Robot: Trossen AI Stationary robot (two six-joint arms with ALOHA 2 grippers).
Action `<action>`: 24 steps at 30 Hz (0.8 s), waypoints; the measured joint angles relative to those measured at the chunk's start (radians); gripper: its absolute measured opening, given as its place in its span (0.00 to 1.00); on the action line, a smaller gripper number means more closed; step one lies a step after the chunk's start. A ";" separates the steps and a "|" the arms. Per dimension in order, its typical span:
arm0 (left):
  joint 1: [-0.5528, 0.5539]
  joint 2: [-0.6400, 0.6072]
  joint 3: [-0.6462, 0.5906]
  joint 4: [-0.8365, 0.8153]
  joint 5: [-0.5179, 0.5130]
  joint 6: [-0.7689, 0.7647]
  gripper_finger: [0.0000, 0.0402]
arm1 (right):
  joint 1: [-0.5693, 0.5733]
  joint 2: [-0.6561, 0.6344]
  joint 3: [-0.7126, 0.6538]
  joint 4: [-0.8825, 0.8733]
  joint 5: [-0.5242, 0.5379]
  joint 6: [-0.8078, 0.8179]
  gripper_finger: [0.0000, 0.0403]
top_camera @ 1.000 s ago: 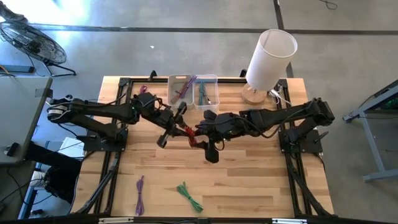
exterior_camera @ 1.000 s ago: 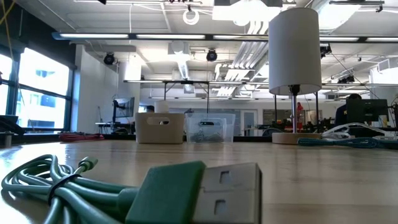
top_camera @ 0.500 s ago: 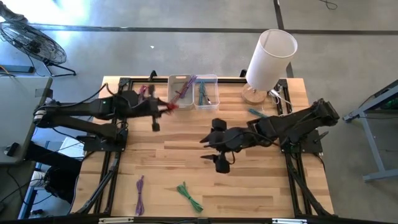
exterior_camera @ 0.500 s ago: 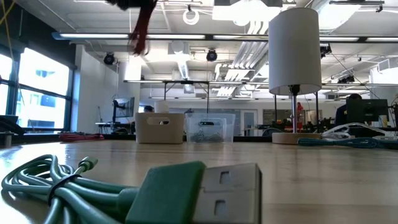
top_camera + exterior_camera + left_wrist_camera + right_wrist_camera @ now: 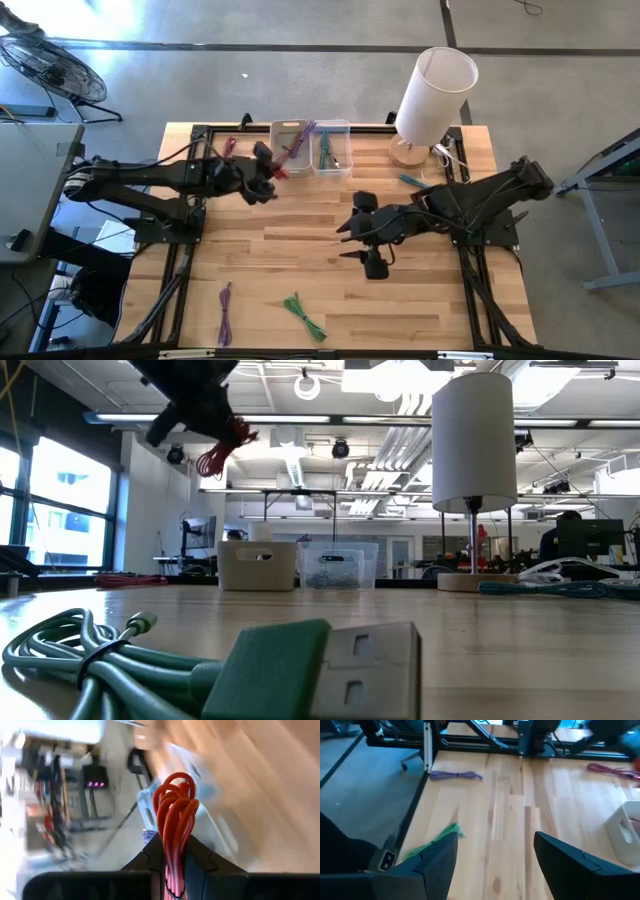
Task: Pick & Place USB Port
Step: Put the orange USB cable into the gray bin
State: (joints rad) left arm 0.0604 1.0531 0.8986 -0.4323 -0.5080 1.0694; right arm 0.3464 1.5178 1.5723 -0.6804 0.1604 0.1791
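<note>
From above, the left gripper (image 5: 268, 172) holds a coiled red cable (image 5: 276, 172) just beside the far bins (image 5: 311, 146), so the drop is left, as are the purple cable (image 5: 225, 311) and green cable (image 5: 304, 315) on the wooden table (image 5: 420, 300). At table height, the red coil hangs over the bins in an open workshop with a white lamp (image 5: 474, 470); the left wrist view shows fingers (image 5: 200, 857) clamped on the coil, and the right gripper (image 5: 495, 852) waits spread wide mid-table.

We see a wooden table (image 5: 300, 260) carrying a lamp (image 5: 432, 95), two bins (image 5: 311, 146) beside it, and purple (image 5: 225, 310) and green cables (image 5: 304, 315) well apart from it.

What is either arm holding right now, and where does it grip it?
The left end effector pinches a coiled red cable by one end of the bundle, loops sticking out. The right end effector is open and holds nothing.
</note>
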 joint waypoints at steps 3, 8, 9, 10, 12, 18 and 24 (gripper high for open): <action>0.034 0.035 0.040 -0.071 0.002 0.192 0.08 | -0.010 -0.016 0.000 -0.016 0.018 -0.001 0.63; 0.165 0.108 0.132 -0.190 0.064 0.335 0.08 | -0.033 -0.044 0.000 -0.048 0.022 0.005 0.63; 0.196 0.126 0.151 -0.199 0.089 0.368 0.08 | -0.037 -0.053 0.000 -0.049 0.024 0.011 0.63; 0.224 0.144 0.173 -0.194 0.117 0.395 0.08 | -0.039 -0.059 0.000 -0.055 0.025 0.018 0.63; 0.282 0.180 0.210 -0.193 0.184 0.440 0.08 | -0.041 -0.063 0.000 -0.068 0.032 0.026 0.63; 0.409 0.291 0.303 -0.279 0.320 0.579 0.08 | -0.046 -0.071 0.000 -0.094 0.050 0.032 0.63; 0.472 0.376 0.340 -0.365 0.348 0.734 0.08 | -0.054 -0.071 0.000 -0.141 0.076 0.076 0.63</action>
State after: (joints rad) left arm 0.5322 1.4290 1.2388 -0.7970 -0.1600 1.8035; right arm 0.2924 1.4471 1.5723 -0.8211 0.2359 0.2549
